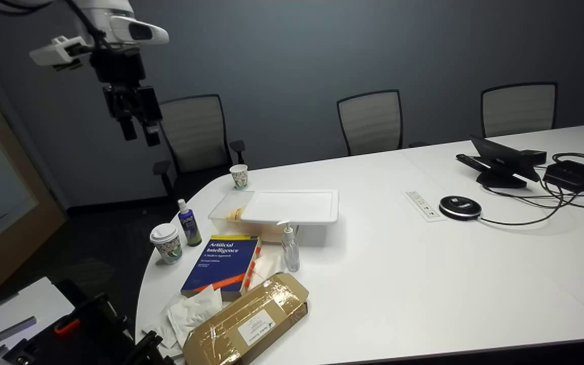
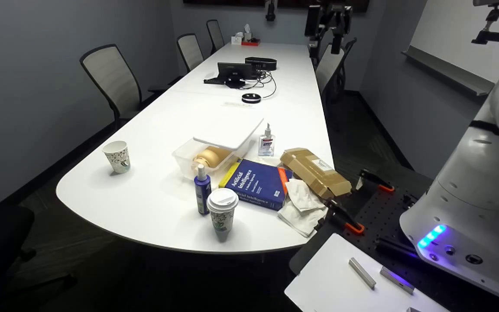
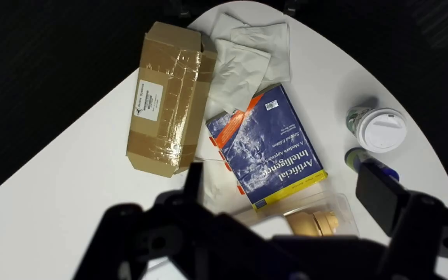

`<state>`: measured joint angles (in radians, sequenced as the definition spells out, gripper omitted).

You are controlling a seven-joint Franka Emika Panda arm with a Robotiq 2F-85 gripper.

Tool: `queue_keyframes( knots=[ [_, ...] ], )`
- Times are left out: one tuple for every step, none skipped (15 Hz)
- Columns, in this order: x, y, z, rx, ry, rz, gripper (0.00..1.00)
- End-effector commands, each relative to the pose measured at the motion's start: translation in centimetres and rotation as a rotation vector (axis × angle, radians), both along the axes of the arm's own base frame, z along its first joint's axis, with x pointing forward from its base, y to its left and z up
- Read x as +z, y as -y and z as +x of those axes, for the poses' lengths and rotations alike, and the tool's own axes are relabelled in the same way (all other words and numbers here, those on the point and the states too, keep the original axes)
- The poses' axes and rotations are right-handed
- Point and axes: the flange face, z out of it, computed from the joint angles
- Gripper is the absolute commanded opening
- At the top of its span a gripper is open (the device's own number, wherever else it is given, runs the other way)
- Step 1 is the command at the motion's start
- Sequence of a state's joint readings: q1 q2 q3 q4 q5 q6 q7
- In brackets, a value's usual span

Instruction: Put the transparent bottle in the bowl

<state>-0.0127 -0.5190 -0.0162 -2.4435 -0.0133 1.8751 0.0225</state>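
Observation:
The transparent bottle (image 1: 291, 252), with a white pump top, stands upright beside the book and the container in both exterior views (image 2: 266, 145). In the wrist view I cannot make it out. No plain bowl shows. A clear plastic container (image 1: 220, 223) stands on the table, also seen at its wall in an exterior view (image 2: 184, 164) and the wrist view (image 3: 349, 210). A white lid (image 1: 292, 205) lies across part of it, and a tan bottle (image 2: 208, 157) lies inside. My gripper (image 1: 140, 133) is open and empty, high above the table; its fingers are apart in the wrist view (image 3: 286, 190).
A blue book (image 1: 225, 263), a brown box (image 1: 251, 319) and white napkins (image 1: 195, 309) lie near the bottle. A purple spray bottle (image 2: 202, 190), a lidded cup (image 2: 222, 212) and an open cup (image 2: 118, 157) stand near the rounded table end. Chairs stand around.

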Motion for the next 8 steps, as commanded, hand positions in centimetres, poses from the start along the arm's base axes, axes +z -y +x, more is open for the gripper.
queue_keyframes(
  knots=[
    [-1.1, 2.7, 5.7, -0.118, -0.023, 0.040, 1.00],
    [-1.5, 3.5, 7.2, -0.144, -0.022, 0.052, 1.00],
    [-2.1, 4.4, 8.8, -0.169, -0.022, 0.069, 1.00],
    [-2.6, 5.3, 10.4, -0.198, -0.014, 0.078, 1.00],
    [-3.3, 6.4, 12.1, -0.238, 0.006, 0.091, 1.00],
    [-4.3, 7.6, 13.9, -0.259, 0.027, 0.096, 1.00],
    [-5.2, 8.4, 15.5, -0.278, 0.045, 0.099, 1.00],
    [-6.6, 9.4, 17.1, -0.295, 0.061, 0.090, 1.00]
  ],
)
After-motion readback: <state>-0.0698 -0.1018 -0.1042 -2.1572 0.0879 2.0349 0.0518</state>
